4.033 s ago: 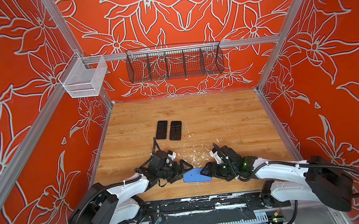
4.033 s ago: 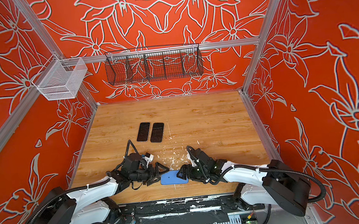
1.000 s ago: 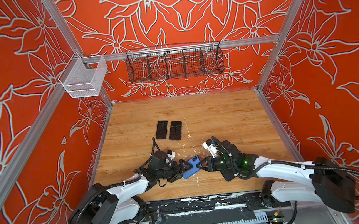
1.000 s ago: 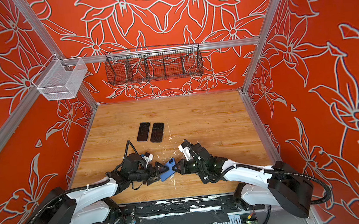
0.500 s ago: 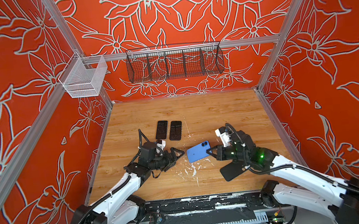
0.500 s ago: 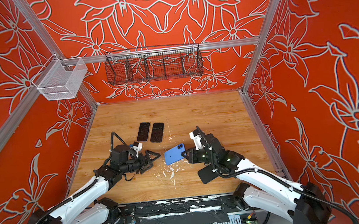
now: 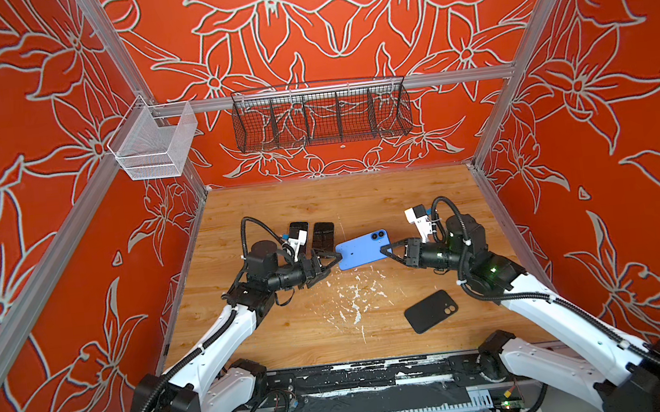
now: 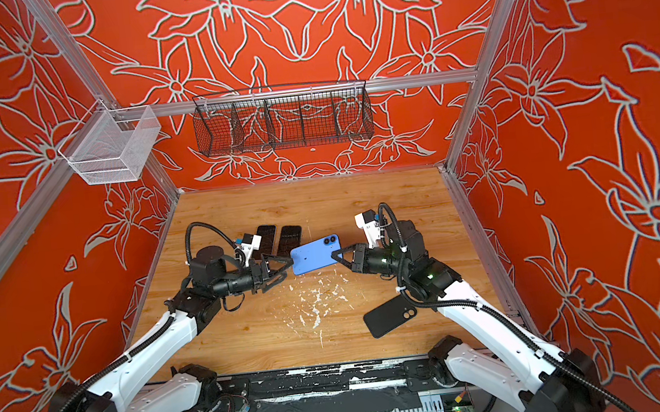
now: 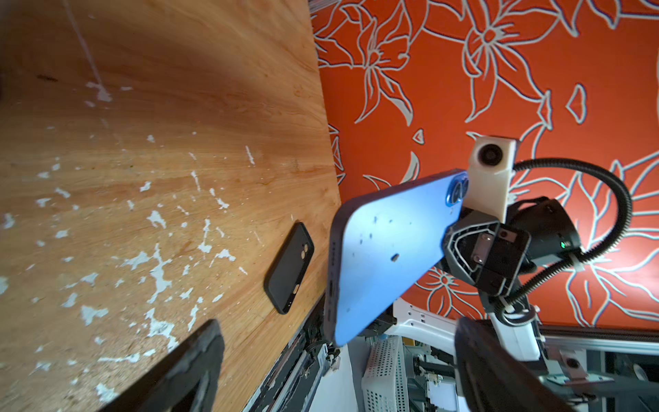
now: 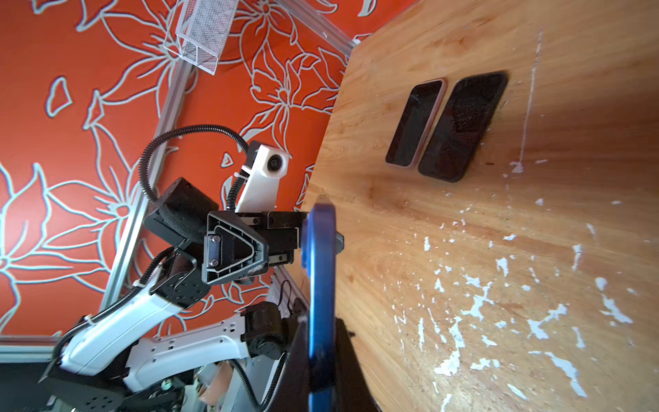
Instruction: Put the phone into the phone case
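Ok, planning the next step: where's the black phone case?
The black phone case lies flat on the table, near right in both top views, beside the right arm.

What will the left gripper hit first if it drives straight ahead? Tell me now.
The blue phone: its near end lies directly ahead of the open left gripper, seemingly level with the jaws, with the right gripper clamped on the far end.
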You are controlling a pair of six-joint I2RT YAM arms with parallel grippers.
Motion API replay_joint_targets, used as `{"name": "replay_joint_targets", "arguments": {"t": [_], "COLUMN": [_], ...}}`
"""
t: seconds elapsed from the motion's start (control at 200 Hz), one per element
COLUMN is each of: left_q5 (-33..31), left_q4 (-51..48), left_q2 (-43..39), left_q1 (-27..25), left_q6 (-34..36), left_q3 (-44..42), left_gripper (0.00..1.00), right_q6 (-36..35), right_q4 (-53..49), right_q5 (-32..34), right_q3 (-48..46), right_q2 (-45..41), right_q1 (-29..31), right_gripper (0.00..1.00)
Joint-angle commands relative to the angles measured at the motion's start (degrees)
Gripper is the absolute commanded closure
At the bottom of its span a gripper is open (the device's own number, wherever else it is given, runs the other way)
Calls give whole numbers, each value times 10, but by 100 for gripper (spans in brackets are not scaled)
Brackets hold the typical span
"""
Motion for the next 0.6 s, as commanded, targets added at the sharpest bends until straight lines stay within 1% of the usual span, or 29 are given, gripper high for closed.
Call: {"name": "replay_joint_targets", "arguments": {"t": [0.0,0.07,0.175,0.25,0.325,0.36,0.555,0.595], "left_q5": [46,56,69,75,73,72,69,69], "left_q4": [110,141,167,179,197,208,292,303], "left_q2": [17,26,35,32,25,21,18,18], "left_q1": [1,-1,-5,-7,-7,-7,-8,-8], "left_q6": [-33,-47,-54,-58,-65,-70,-105,-110], "left_q3": [-5,-2,-2,-4,-11,-15,-37,-39], "left_gripper": [1,4,12,25,40,45,61,66], "right_q6": [52,67,87,96,103,106,127,130], "right_q4": [101,124,162,176,185,190,212,213], "right_q5": [-57,-59,-60,-63,-64,-64,-65,-65], "right_q3": [2,-5,-11,-12,-17,-19,-30,-32], "right_q2": [7,13,23,33,41,44,56,57], "right_q1": [-4,-4,-5,-5,-5,-6,-9,-11], "right_gripper": [100,100,100,100,100,100,100,100]}}
